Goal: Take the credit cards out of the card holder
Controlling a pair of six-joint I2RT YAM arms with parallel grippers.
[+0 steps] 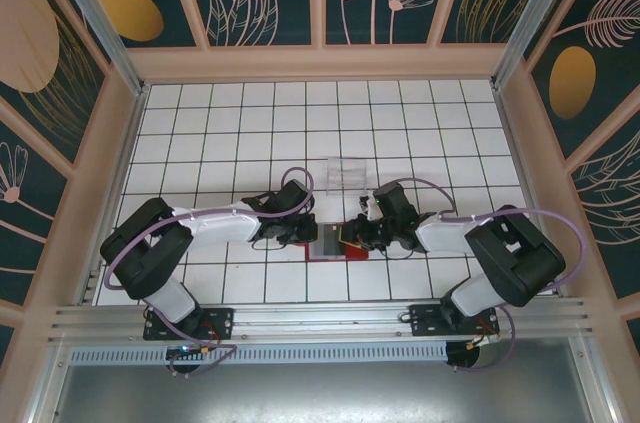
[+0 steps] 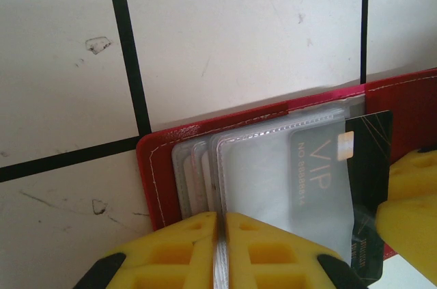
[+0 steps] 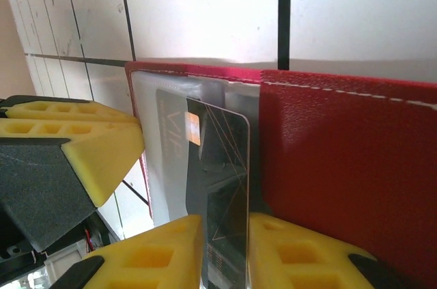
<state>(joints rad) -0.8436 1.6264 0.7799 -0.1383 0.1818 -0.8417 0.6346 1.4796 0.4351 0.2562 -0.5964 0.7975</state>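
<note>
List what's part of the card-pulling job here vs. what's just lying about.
Job: wallet, black card, left fingers, right fingers.
Lying about: clear box, on the table beyond the wallet.

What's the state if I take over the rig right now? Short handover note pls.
Left gripper: shut on a clear sleeve of the card holder, which lies open on the table.
Right gripper: jaws either side of the black card; can't tell whether they clamp it.
Black card: sticks partly out of its sleeve, one end inside.
Done: no card fully out yet.
Left: pull the black card free and set it down, then check the other sleeves; what they hold can't be made out.
</note>
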